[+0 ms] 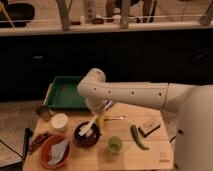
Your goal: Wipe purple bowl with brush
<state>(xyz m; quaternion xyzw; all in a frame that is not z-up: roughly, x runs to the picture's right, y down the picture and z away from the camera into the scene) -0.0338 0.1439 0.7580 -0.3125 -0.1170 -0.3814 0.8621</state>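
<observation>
Just above the purple bowl (93, 140), at the front middle of the wooden table (150, 154), the gripper (99, 118) clamps the white handle of the brush (89, 127), whose head dips into the bowl. Close around stand a white bowl (59, 121), an orange bowl (44, 146) and a green cup (114, 144); the arm (130, 94) hides part of the green tray (64, 95)

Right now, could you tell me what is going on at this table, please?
The robot's single arm reaches down over the wooden table, with its gripper just above the purple bowl. The jaws appear shut on the upper end of the brush, which slants down into the bowl. A green cup stands right of the bowl, and a small white bowl sits at its upper left.
</observation>
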